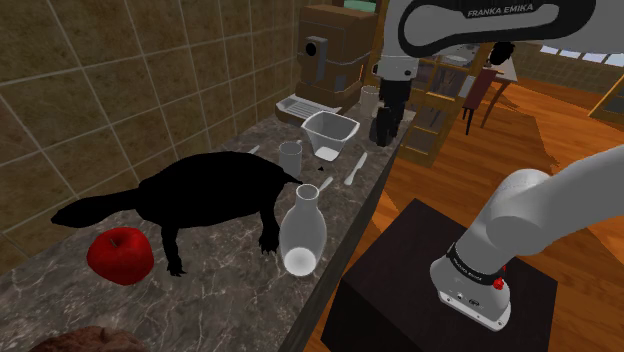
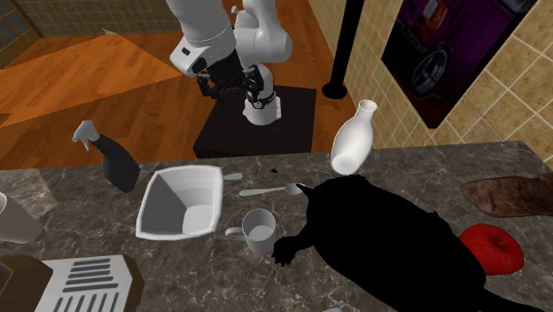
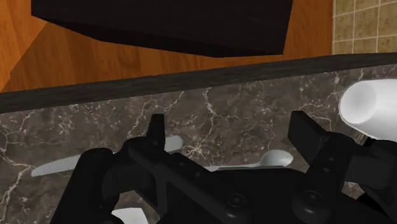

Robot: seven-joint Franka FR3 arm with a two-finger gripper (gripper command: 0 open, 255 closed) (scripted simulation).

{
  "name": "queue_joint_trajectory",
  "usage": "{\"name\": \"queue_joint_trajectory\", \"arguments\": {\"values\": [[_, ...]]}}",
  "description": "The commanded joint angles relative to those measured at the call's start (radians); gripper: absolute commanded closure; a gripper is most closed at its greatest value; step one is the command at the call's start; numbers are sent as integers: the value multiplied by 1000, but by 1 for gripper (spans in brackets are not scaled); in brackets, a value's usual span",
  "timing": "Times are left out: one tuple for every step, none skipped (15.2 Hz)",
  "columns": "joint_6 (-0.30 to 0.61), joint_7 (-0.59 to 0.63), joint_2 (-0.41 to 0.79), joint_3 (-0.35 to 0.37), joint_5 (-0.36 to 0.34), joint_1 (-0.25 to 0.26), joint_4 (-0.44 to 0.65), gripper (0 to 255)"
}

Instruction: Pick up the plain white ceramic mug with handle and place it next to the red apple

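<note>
Mug: a plain white mug (image 2: 258, 230) with a handle stands upright and open-topped on the dark marble counter (image 2: 71, 226), just beside a hind paw of the black animal figure (image 2: 381, 239); nothing touches it.
Mug, shoulder view: it (image 1: 290, 157) sits just past the figure's (image 1: 210, 190) far end.
Apple: the red apple (image 1: 120, 255) lies near the figure's head end, so the figure's whole body lies between it and the mug; in the second exterior view the apple (image 2: 492, 248) shows just beside the figure's flank.
Gripper: the black gripper (image 2: 232, 89) hangs in the air well apart from the figure, on the stand's side of the counter.
Fingers: in the wrist view the gripper (image 3: 234, 130) has its fingers (image 3: 157, 127) spread wide with nothing between them, and bare marble shows below.
Spoon: a pale spoon (image 2: 266, 190) lies flat near the figure's tail.
Bowl: a white square bowl (image 2: 155, 199) sits beyond the mug from the figure.
Vase: a white vase (image 2: 352, 142) stands just beside the figure, at the counter's edge.
Spray bottle: a dark bottle (image 2: 115, 164) stands farther from the figure than the bowl.
</note>
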Motion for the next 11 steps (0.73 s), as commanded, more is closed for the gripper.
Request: {"name": "queue_joint_trajectory", "arguments": {"values": [[51,-14,73,15,-5,15,29,0],[72,-21,110,22,-9,22,48,0],[91,-27,148,29,-13,28,69,0],[109,-33,185,36,-18,35,91,0],[126,-38,222,43,-24,41,114,0],[142,-43,259,50,-29,46,137,0],[157,-48,295,58,-36,52,162,0],[170,-52,332,65,-43,58,188,0],[183,-55,368,72,-51,63,215,0],[194,-58,405,79,-59,69,242,0],[204,-61,441,85,-68,75,271,0]]}}
